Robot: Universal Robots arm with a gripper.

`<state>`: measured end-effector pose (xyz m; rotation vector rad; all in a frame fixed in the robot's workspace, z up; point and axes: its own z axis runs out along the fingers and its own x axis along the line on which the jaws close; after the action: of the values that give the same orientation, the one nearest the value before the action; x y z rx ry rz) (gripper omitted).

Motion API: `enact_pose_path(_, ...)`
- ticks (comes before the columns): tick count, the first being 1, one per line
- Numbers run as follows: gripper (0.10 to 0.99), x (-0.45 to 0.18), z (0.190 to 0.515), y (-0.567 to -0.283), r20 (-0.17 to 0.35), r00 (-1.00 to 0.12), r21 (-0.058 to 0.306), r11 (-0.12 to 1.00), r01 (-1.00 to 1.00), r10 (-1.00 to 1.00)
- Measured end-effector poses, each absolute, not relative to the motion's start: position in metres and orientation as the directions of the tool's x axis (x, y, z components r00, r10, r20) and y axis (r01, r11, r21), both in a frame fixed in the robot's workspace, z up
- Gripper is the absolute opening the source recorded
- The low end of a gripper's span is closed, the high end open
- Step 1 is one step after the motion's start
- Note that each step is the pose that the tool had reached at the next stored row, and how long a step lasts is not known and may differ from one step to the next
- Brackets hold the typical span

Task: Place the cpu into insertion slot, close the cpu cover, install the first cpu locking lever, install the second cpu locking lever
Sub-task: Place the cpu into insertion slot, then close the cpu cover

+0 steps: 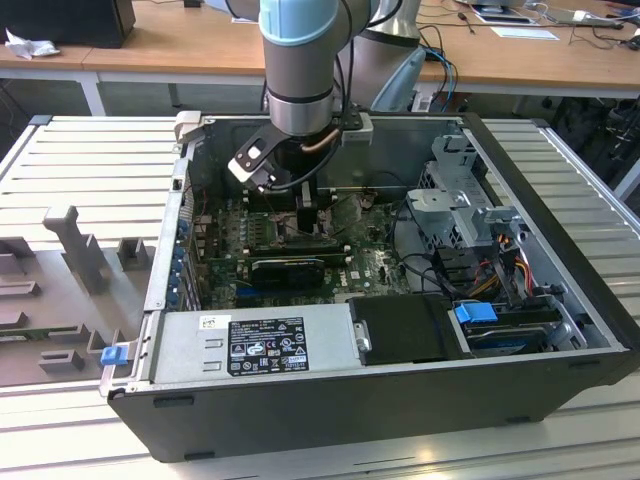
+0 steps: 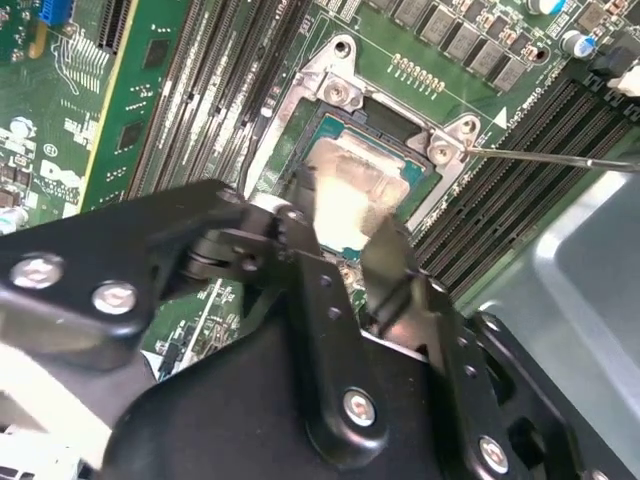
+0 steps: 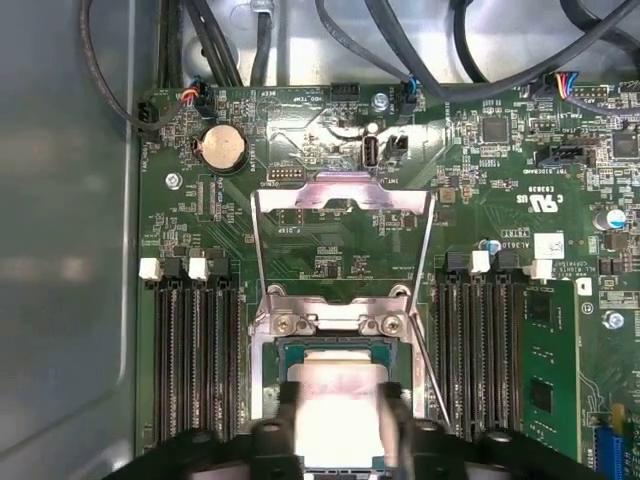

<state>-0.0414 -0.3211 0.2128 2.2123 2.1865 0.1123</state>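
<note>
Over the socket, two jaws are closing around one cpu; one cpu cover open.

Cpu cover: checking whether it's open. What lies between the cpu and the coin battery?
In the first wrist view, the open cpu cover and its hinge plate lie between the cpu and battery.

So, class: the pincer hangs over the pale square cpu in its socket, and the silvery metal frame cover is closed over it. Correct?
No. In the first wrist view the silvery metal frame cover is swung open, off the pale square cpu; the pincer does hang over it.
</note>
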Motion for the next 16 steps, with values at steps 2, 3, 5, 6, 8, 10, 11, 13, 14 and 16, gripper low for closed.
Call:
enact_pose_path(2, 0.337, -0.041, 0.214, -0.321, 0.031, 0.011, 0.071, -0.013, 0.997, 0.999)
enact_pose_path(3, 0.278, -0.041, 0.214, -0.321, 0.031, 0.011, 0.071, -0.013, 0.997, 0.999)
enact_pose_path(5, 0.216, -0.041, 0.214, -0.321, 0.03, 0.011, 0.071, -0.013, 0.997, 0.999)
enact_pose_path(6, 0.157, -0.041, 0.215, -0.321, 0.03, 0.011, 0.071, -0.013, 0.997, 0.999)
enact_pose_path(8, 0.106, -0.041, 0.217, -0.321, 0.03, 0.011, 0.071, -0.013, 0.997, 0.999)
enact_pose_path(10, 0.106, -0.041, 0.22, -0.321, 0.03, 0.011, 0.071, -0.013, 0.997, 0.999)
enact_pose_path(11, 0.106, -0.041, 0.221, -0.321, 0.03, 0.011, 0.071, -0.013, 0.997, 0.999)
enact_pose_path(13, 0.106, -0.041, 0.223, -0.321, 0.03, 0.011, 0.071, -0.013, 0.997, 0.999)
enact_pose_path(14, 0.106, -0.041, 0.224, -0.321, 0.03, 0.011, 0.071, -0.013, 0.997, 0.999)
enact_pose_path(16, 0.106, -0.041, 0.225, -0.321, 0.031, 0.011, 0.071, -0.013, 0.997, 0.999)
